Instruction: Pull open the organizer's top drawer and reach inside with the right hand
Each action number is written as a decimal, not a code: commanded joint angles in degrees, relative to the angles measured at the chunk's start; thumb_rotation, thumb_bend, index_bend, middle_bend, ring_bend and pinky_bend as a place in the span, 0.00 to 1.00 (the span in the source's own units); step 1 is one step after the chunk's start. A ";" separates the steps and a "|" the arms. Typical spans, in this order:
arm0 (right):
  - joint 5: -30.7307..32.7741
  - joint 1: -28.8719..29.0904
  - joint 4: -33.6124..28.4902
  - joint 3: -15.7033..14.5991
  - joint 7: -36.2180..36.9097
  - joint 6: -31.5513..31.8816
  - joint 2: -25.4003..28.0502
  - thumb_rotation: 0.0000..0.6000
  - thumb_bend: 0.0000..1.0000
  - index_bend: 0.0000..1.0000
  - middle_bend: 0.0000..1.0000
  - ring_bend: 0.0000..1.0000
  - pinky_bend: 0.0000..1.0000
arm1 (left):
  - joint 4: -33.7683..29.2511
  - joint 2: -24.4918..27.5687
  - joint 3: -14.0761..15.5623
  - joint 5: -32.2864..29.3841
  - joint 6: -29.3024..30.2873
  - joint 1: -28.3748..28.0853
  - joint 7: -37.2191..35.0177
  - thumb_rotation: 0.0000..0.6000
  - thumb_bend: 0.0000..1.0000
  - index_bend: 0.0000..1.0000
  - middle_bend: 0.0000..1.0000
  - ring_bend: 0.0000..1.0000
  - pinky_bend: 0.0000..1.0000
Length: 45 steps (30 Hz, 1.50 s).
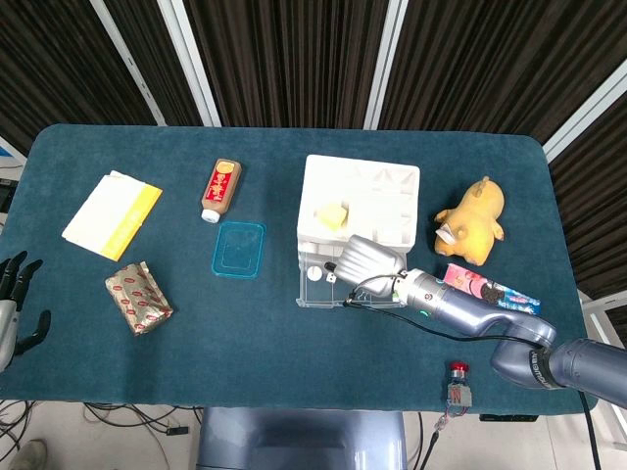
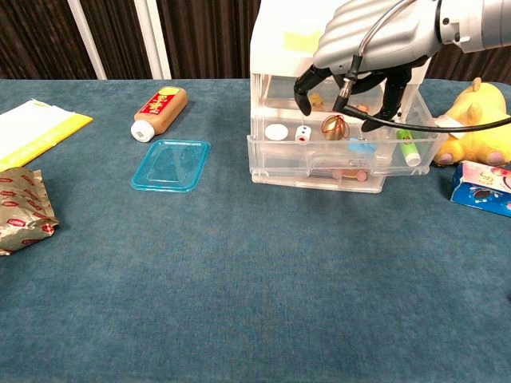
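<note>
Chest view, foreground: bare blue-green cloth of the table (image 2: pixel 255 303), with a crinkled gold and red foil packet (image 2: pixel 22 209) at the left edge. Middle ground: a flat translucent blue lid (image 2: pixel 171 164) and, just behind it, a brown bottle with a red label and white cap (image 2: pixel 160 112) lying on its side; a white and yellow folded pack (image 2: pixel 36 128) lies further left. Right of centre stands the clear plastic drawer organizer with a white top (image 2: pixel 335 128); its top drawer (image 2: pixel 343 136) is pulled forward, showing a white die, a gold bell and a green tube inside. The silver right hand (image 2: pixel 363 48) hangs over this drawer, dark fingers (image 2: pixel 303 86) curled downward and spread above the contents, holding nothing visible. Beside the organizer sit a yellow plush toy (image 2: pixel 479 120) and a blue biscuit packet (image 2: pixel 483 187). Head view: the left hand (image 1: pixel 15 304) rests at the table's left edge, fingers apart and empty.
</note>
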 commanded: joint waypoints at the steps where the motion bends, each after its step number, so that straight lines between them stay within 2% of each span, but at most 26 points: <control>1: 0.27 0.22 0.33 -0.02 -0.38 -0.34 -0.22 1.00 0.28 0.35 0.95 0.96 0.97 | -0.01 0.04 -0.01 -0.03 -0.01 0.00 -0.02 1.00 0.42 0.10 0.03 0.00 0.00; 13: 0.97 0.52 1.43 -0.25 -1.26 -0.35 -1.42 1.00 0.28 0.40 0.95 0.96 0.97 | -0.10 0.12 0.02 -0.13 -0.12 -0.01 0.02 1.00 0.42 0.10 0.03 0.00 0.00; 31: 1.19 -0.58 -0.50 -0.66 -4.00 1.81 -1.23 1.00 0.28 0.41 0.97 0.96 0.97 | -0.10 0.13 -0.03 -0.17 -0.04 0.00 0.06 1.00 0.42 0.10 0.03 0.00 0.00; 45: 2.35 -0.05 -0.81 -0.80 -2.95 0.29 -1.27 1.00 0.28 0.41 0.97 0.96 0.97 | -0.09 0.11 0.00 -0.17 -0.08 -0.01 0.01 1.00 0.42 0.10 0.03 0.00 0.00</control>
